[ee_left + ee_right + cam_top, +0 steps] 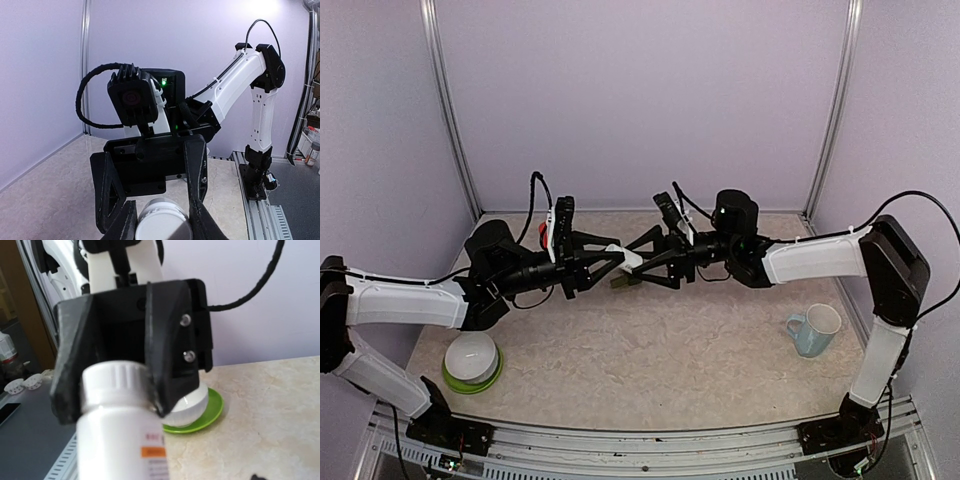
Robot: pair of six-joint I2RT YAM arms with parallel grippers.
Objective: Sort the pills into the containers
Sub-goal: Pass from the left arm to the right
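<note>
We see the white bottle held sideways in mid-air: the left end effector pinches its cap end, and the right end effector is spread around its body. We fear a loosened cap spilling pills wide of the containers, which sit on the table just below centre frame, long axis running left-right.

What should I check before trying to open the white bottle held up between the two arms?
1. Left gripper holding the white plastic bottle: ok, jaws shut on it.
2. Right gripper gripping the bottle: not ok, jaws open on either side.
3. Ribbed white cap seated: ok, on the bottle.
4. Dark green strip of three compartments directly under the bottle: cannot tell; top view shows it close by.
5. Pale blue ceramic mug clear of both arms: ok.
</note>
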